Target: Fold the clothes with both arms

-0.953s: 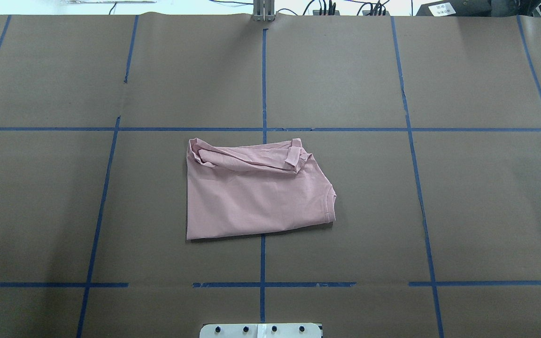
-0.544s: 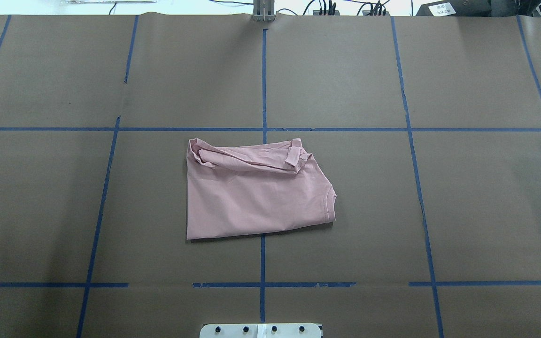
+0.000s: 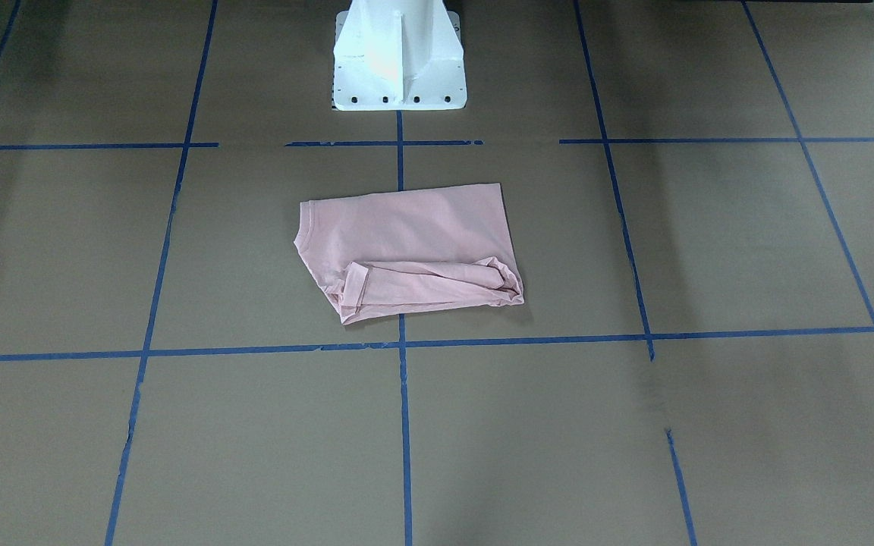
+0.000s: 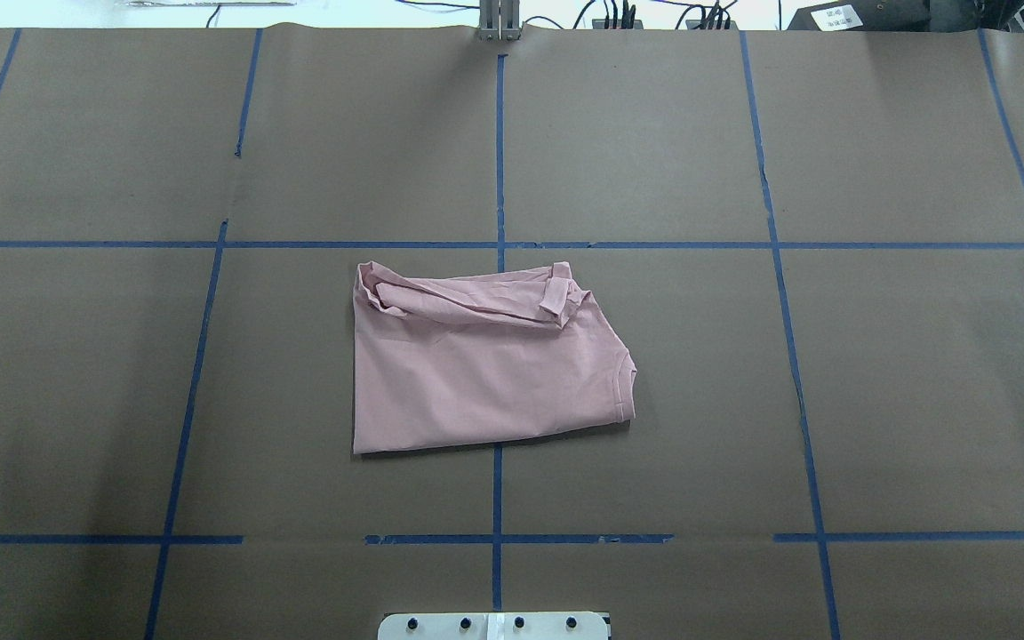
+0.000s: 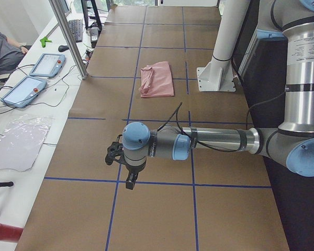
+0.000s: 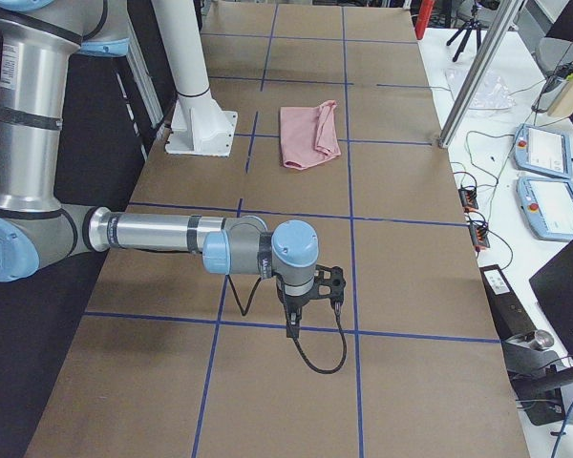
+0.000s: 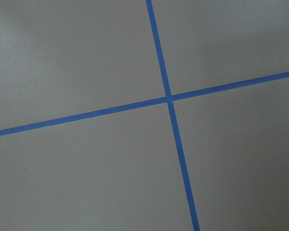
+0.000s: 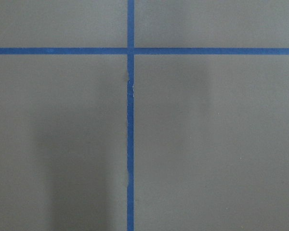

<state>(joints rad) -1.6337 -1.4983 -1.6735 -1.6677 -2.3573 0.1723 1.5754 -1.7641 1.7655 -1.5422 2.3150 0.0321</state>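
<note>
The pale pink T-shirt point(image 4: 476, 373) lies folded into a rough rectangle at the table's middle, with a sleeve and bunched cloth along its far edge; its print is hidden. It also shows in the front view point(image 3: 407, 235) and both side views point(image 5: 156, 78) point(image 6: 308, 134). Both arms are far from it, stretched well above the brown paper. The left gripper point(image 5: 114, 152) shows only in the left side view and the right gripper point(image 6: 332, 280) only in the right side view. I cannot tell whether either is open or shut. The wrist views show only paper and blue tape.
The white pedestal base point(image 3: 399, 53) stands at the table's near edge in front of the shirt. Blue tape lines grid the brown paper point(image 4: 654, 142). Tablets point(image 5: 47, 64) and cables lie on the white side bench beyond a metal post point(image 5: 68, 36).
</note>
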